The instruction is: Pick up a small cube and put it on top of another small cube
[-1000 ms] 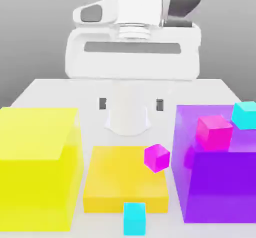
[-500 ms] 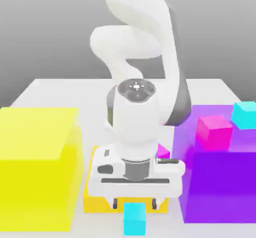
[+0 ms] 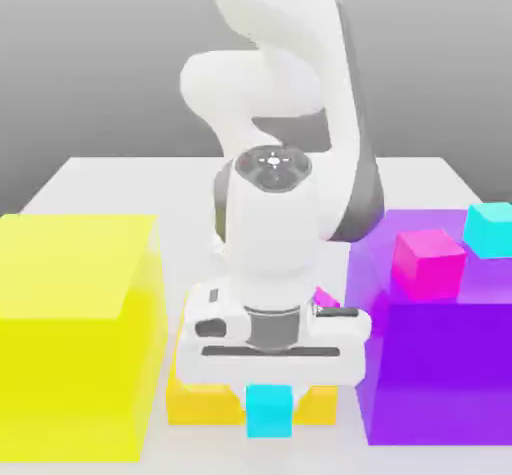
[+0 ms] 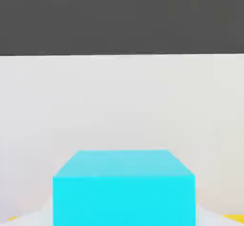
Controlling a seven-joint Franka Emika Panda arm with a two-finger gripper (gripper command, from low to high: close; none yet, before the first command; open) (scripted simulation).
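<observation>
The gripper (image 3: 270, 388) hung low over the small cube (image 3: 270, 410), which it held a little above the white counter (image 3: 100, 178) just before the flat orange box (image 3: 200, 400); the fingers were closed on the cube.

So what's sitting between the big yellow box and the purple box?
In the exterior view, the flat orange box, with the end effector lowered over the cyan cube at its front edge.

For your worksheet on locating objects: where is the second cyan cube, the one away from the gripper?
In the exterior view, the cyan cube sits on top of the purple box at the right, beside a magenta cube.
</observation>
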